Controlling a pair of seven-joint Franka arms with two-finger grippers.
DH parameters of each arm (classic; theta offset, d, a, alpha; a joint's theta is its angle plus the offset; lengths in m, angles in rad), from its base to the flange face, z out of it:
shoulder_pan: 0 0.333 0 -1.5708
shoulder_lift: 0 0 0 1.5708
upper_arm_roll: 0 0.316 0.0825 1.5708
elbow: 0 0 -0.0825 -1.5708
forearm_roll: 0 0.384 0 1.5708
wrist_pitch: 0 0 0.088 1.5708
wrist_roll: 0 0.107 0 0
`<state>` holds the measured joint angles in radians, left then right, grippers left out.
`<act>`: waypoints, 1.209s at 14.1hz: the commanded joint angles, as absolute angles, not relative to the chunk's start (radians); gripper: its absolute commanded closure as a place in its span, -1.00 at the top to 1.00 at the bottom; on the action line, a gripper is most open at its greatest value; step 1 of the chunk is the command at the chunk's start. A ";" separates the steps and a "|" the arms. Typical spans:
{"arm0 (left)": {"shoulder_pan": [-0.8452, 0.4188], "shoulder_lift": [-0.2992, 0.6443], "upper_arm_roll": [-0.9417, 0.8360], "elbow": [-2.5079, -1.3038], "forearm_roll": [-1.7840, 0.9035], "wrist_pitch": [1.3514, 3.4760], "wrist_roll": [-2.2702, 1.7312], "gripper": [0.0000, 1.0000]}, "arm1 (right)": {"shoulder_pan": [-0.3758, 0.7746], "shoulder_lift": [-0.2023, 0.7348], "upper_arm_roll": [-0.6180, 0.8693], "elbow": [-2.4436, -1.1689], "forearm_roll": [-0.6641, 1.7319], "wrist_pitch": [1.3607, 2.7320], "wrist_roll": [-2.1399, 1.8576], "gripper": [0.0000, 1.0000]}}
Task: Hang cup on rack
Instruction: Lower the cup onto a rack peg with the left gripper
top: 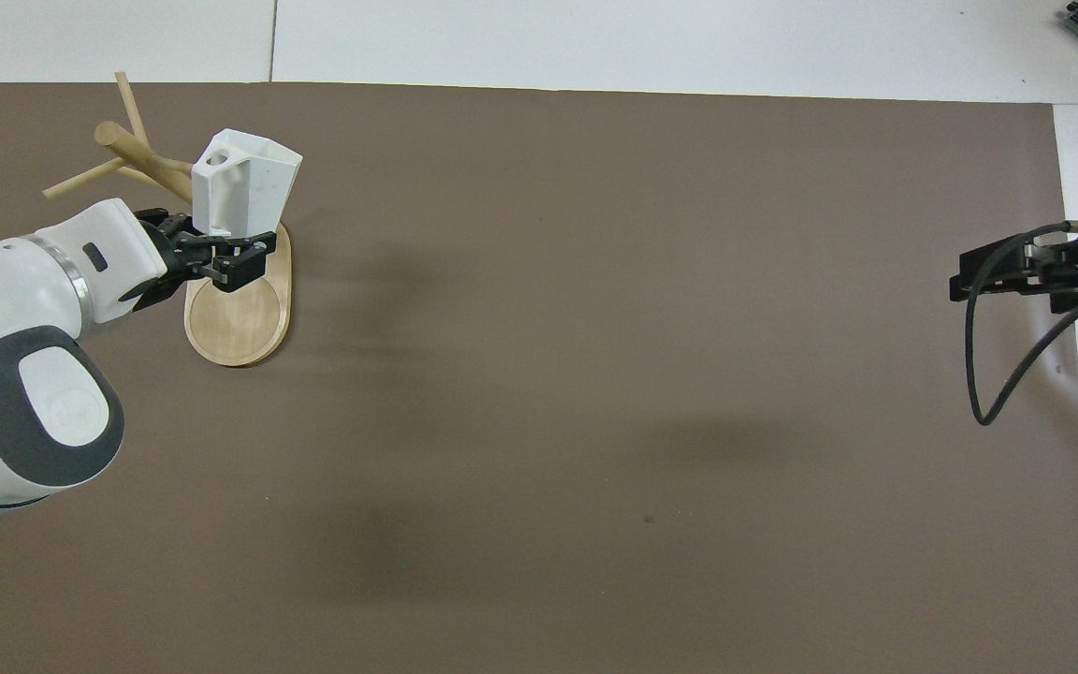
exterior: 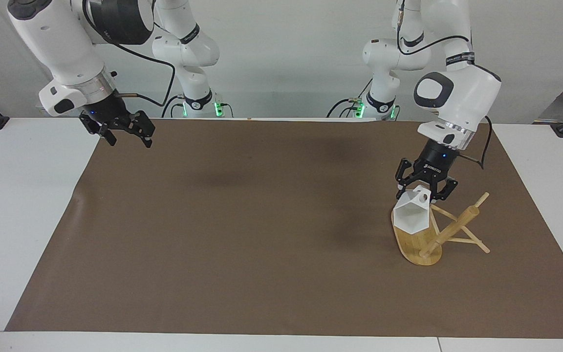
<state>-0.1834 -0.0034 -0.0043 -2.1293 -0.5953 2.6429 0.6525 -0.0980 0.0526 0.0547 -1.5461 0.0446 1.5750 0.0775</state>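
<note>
The white faceted cup (exterior: 411, 216) hangs tipped in my left gripper (exterior: 424, 194), which is shut on it. The cup's hexagonal rim points away from the robots. It is held over the oval base (exterior: 414, 243) of the bamboo rack (exterior: 450, 229), close beside the post and pegs. In the overhead view the cup (top: 249, 183) covers part of the rack (top: 138, 152), with my left gripper (top: 235, 255) over the base (top: 241, 323). My right gripper (exterior: 130, 138) is open and empty, raised over the mat's edge at the right arm's end.
A brown mat (exterior: 262, 234) covers the white table (exterior: 12, 195). My right gripper (top: 965, 279) shows at the overhead view's edge with a looped black cable (top: 979, 374).
</note>
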 commanded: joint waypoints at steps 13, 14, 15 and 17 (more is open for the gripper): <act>-0.147 0.051 -0.008 -2.106 -0.575 2.663 0.451 -1.00 | -0.098 0.032 0.052 -1.585 -0.011 1.689 0.006 1.00; -0.147 0.057 -0.006 -2.103 -0.575 2.663 0.421 -1.00 | -0.098 0.031 0.052 -1.585 -0.012 1.692 0.006 1.00; -0.147 0.060 -0.006 -2.094 -0.575 2.661 0.393 -1.00 | -0.097 0.031 0.054 -1.585 -0.018 1.692 0.006 1.00; -0.146 0.063 -0.006 -2.092 -0.575 2.661 0.367 -1.00 | -0.097 0.029 0.055 -1.585 -0.023 1.690 0.002 1.00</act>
<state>-0.1523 0.0436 -0.0030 -2.1216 -0.5953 2.6641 0.4115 -0.0948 0.0498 0.0489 -1.5559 0.0061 1.6692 0.0249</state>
